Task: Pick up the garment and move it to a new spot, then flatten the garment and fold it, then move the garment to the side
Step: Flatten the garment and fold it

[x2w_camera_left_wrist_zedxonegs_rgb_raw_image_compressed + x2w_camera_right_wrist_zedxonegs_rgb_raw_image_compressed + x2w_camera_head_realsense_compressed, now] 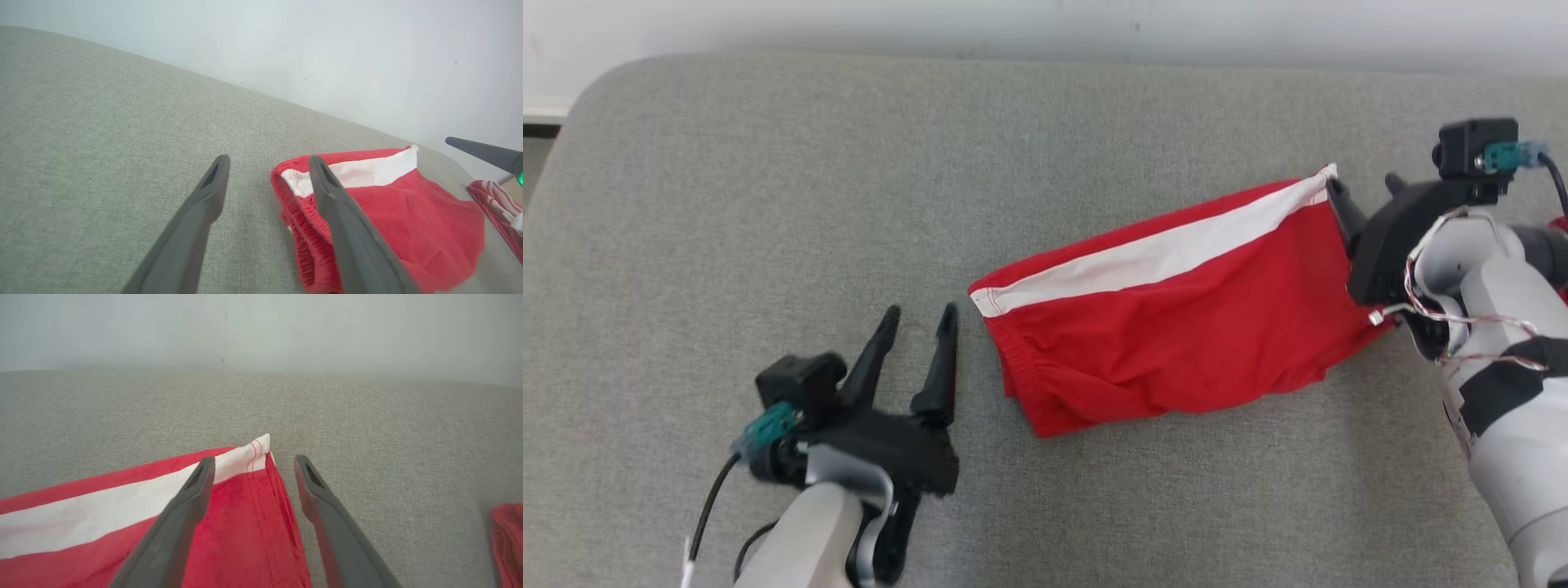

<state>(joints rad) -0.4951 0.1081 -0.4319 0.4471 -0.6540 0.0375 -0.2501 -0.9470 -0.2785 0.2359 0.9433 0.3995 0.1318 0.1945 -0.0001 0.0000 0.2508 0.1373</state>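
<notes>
The garment is a pair of red shorts with a white side stripe, lying folded on the grey cushioned surface. My left gripper rests open just left of the garment's waistband end, nothing between its fingers. In the left wrist view the left gripper stands open, with the garment behind its right finger. My right gripper is at the garment's far right corner. In the right wrist view the right gripper is open, its fingers on either side of the garment's white hem corner without pinching it.
A second red cloth with pale stripes lies at the surface's right edge, also seen as the red cloth in the right wrist view. A pale wall runs behind. Bare grey surface spreads left of and beyond the garment.
</notes>
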